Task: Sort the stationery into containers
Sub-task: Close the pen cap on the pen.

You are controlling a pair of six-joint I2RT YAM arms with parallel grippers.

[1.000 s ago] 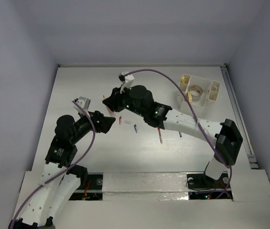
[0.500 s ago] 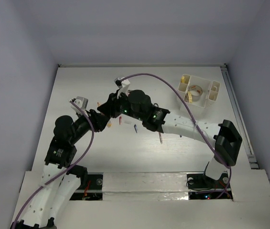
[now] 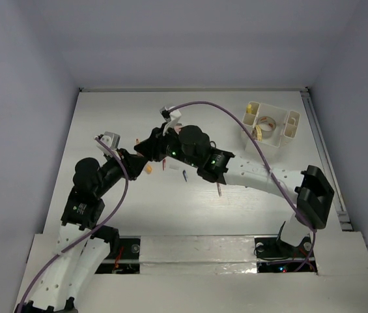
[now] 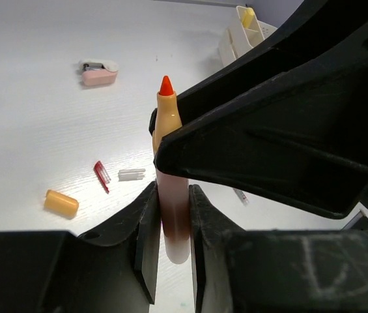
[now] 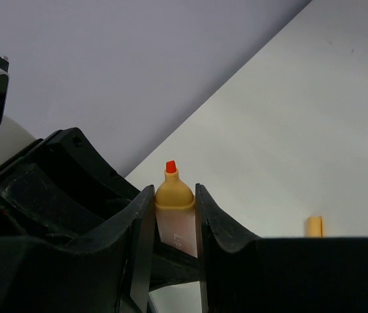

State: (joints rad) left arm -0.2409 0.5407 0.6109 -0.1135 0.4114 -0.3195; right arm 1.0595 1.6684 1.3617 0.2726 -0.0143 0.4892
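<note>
An uncapped marker (image 4: pixel 170 189) with a pale body and an orange tip (image 5: pixel 170 167) hangs above the table, held from both ends. My left gripper (image 4: pixel 172 218) is shut on its rounded rear end. My right gripper (image 5: pixel 174 205) is shut on the yellow collar. In the top view the two grippers, left (image 3: pixel 138 163) and right (image 3: pixel 151 149), meet nose to nose left of centre and hide the marker. The cream-white organizer (image 3: pixel 288 130) stands at the back right with a tape roll (image 3: pixel 265 122) inside.
On the table lie an orange cap (image 4: pixel 61 203), a small red piece (image 4: pixel 101 176), a clear piece (image 4: pixel 131 174) and a pink block (image 4: pixel 99 74). A blue pen (image 3: pixel 185 175) and a red pen (image 3: pixel 219 189) lie under the right arm.
My left gripper has closed from wide open onto the marker's rear end. The right arm brought the marker a little left and is still moving.
</note>
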